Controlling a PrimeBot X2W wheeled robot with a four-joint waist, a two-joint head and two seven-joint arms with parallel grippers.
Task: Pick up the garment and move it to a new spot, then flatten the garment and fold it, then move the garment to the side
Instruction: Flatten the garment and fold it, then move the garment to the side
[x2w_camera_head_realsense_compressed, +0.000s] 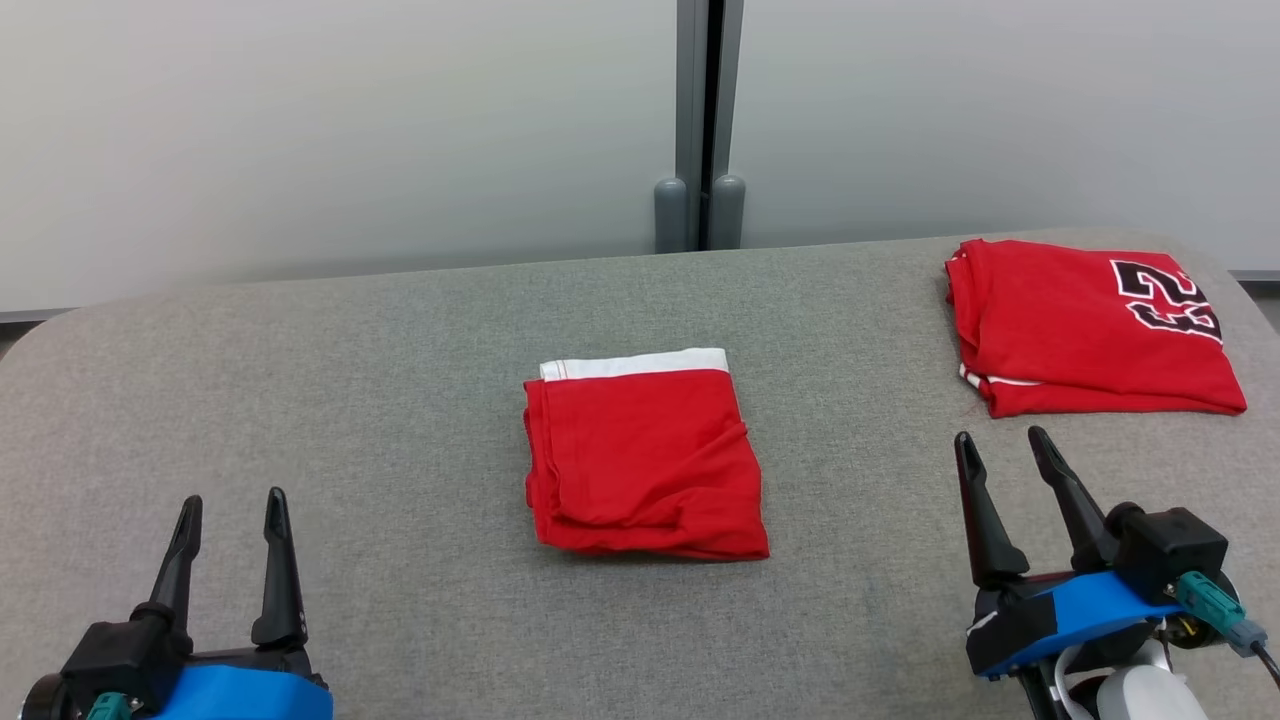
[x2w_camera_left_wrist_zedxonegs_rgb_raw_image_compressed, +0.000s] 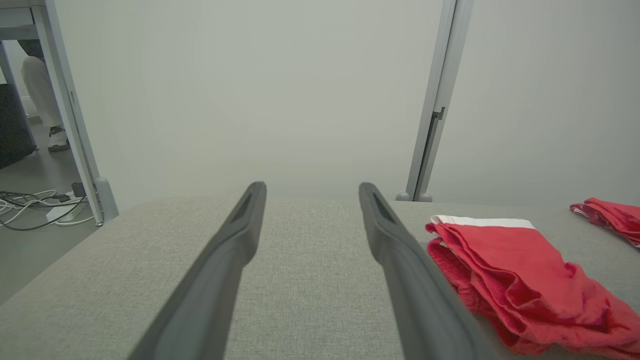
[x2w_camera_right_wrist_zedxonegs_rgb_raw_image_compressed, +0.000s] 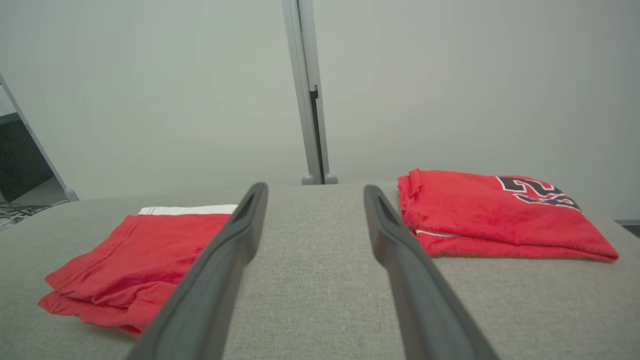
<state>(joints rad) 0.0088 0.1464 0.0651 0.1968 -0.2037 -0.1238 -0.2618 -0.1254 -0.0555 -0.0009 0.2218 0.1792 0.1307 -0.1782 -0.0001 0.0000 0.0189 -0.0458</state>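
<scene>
A red garment (x2w_camera_head_realsense_compressed: 645, 460) with a white band along its far edge lies folded in the middle of the grey fabric table (x2w_camera_head_realsense_compressed: 400, 400). It shows right of my left fingers as garment (x2w_camera_left_wrist_zedxonegs_rgb_raw_image_compressed: 505, 260), and left of my right fingers as garment (x2w_camera_right_wrist_zedxonegs_rgb_raw_image_compressed: 150, 245). My left gripper (x2w_camera_head_realsense_compressed: 232, 497) stands open near the front left edge, well clear of it, jaws empty (x2w_camera_left_wrist_zedxonegs_rgb_raw_image_compressed: 311, 186). At the front right my right gripper (x2w_camera_head_realsense_compressed: 999, 434) is open and empty too (x2w_camera_right_wrist_zedxonegs_rgb_raw_image_compressed: 314, 186).
A second folded red jersey (x2w_camera_head_realsense_compressed: 1070, 320) with a black number lies at the table's back right corner, just beyond my right gripper; jersey (x2w_camera_right_wrist_zedxonegs_rgb_raw_image_compressed: 480, 215). A grey post (x2w_camera_head_realsense_compressed: 700, 120) splits the pale wall behind. Cables (x2w_camera_left_wrist_zedxonegs_rgb_raw_image_compressed: 30, 210) lie on the floor off the left edge.
</scene>
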